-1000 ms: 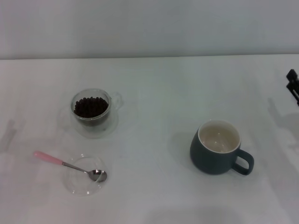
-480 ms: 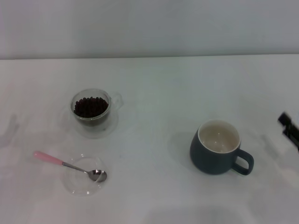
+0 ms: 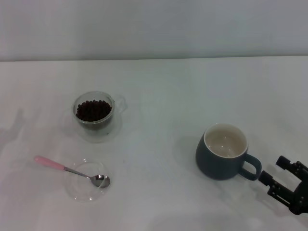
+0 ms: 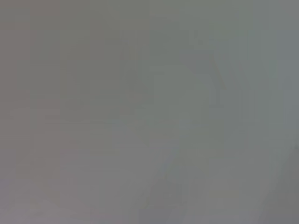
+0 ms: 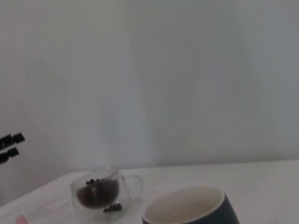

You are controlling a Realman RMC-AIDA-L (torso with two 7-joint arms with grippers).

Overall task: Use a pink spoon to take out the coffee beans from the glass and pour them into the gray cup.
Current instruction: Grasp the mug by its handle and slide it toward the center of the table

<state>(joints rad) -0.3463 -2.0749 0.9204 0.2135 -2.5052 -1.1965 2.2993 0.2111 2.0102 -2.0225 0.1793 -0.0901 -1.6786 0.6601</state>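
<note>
Gray cup (image 3: 222,154) upright on white table (image 3: 168,96), right gripper (image 3: 278,177) just beside its handle, fingers spread, glass (image 3: 94,113) of coffee beans (image 3: 93,110) well left, pink spoon (image 3: 72,171) nearer, bowl in clear dish (image 3: 86,180).

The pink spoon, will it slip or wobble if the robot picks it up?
Probably a bit. The pink spoon has a thin, smooth handle, so it may be slippery to pinch. Its metal bowl rests in the clear dish while the handle pokes over the rim, so a push on the handle might tilt it. It looks light and stiff, not floppy.
</note>
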